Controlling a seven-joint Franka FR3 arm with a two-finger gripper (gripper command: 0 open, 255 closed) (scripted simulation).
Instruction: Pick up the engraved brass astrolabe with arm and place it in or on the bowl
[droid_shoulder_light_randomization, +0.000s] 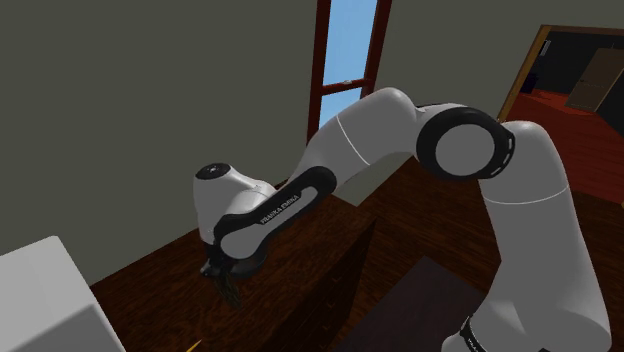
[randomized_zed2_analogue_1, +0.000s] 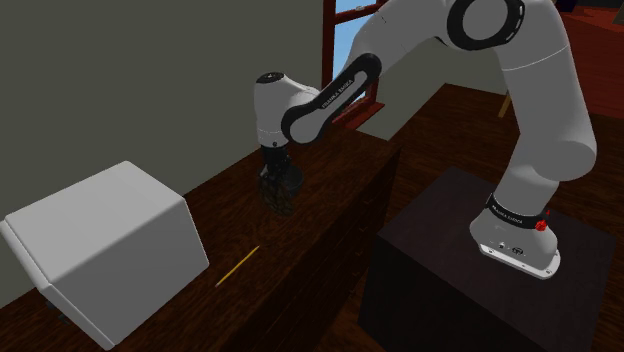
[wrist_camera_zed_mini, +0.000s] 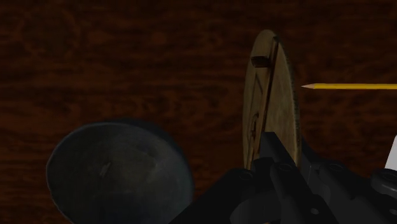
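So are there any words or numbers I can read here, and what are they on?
White lettering on the dark band of the robot arm: too small to read.
Small markings on the ring at the arm's base: too small to read.
Engraved marks on the brass astrolabe: too dim, no letters or numbers readable.
Nothing else here carries any text.

The brass astrolabe (wrist_camera_zed_mini: 268, 95) stands edge-on, clasped in the claw (wrist_camera_zed_mini: 271, 145), near the dark grey bowl (wrist_camera_zed_mini: 118, 173).

The claw (wrist_camera_zed_mini: 268, 151) hides part of the astrolabe (wrist_camera_zed_mini: 264, 89); the view's edges crop the pencil (wrist_camera_zed_mini: 350, 86) and bowl (wrist_camera_zed_mini: 114, 172).
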